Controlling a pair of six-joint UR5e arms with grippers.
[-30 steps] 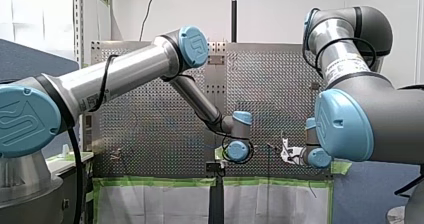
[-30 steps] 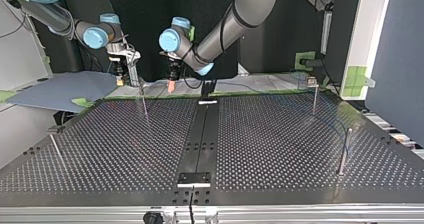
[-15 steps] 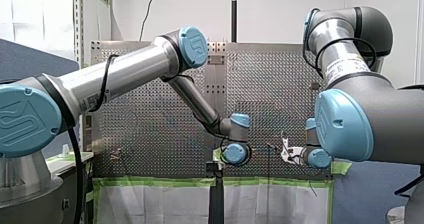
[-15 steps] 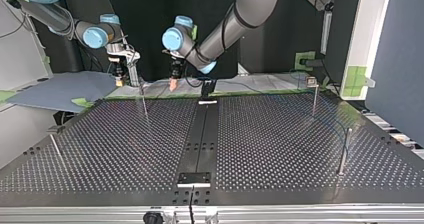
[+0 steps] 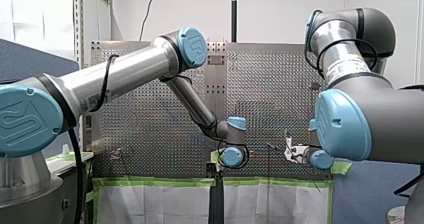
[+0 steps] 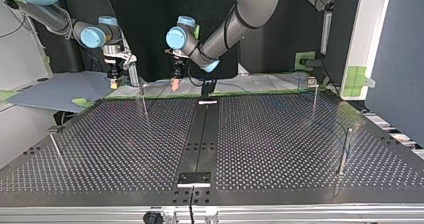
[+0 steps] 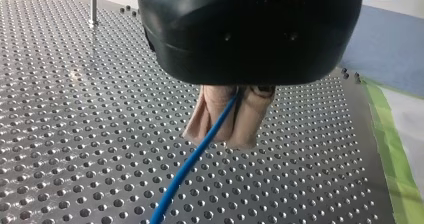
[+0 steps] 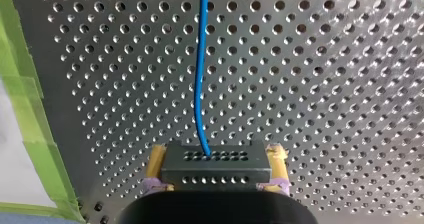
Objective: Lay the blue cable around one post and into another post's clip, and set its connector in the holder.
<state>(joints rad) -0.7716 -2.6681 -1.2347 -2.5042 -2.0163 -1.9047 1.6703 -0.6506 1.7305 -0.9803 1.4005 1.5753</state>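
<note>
Left wrist view has my left gripper (image 7: pixel 220 135) pinching the blue cable (image 7: pixel 192 164) above the table (image 7: pixel 75 134) while my right gripper (image 8: pixel 216 156) clamps its connector (image 8: pixel 220 173), so I judge routing is only beginning and next calls for leading the cable around a post (image 6: pixel 344 151) under light tension.

Green tape (image 8: pixel 22 99) borders the perforated table (image 8: pixel 325 84)

- In the top view, the desk (image 6: pixel 125 149) lies open across its middle.
- Thin upright posts bar the way: left post (image 6: pixel 55 151), far-left post (image 6: pixel 144 103), right post (image 6: pixel 344 151), far-right post (image 6: pixel 314 98).
</note>
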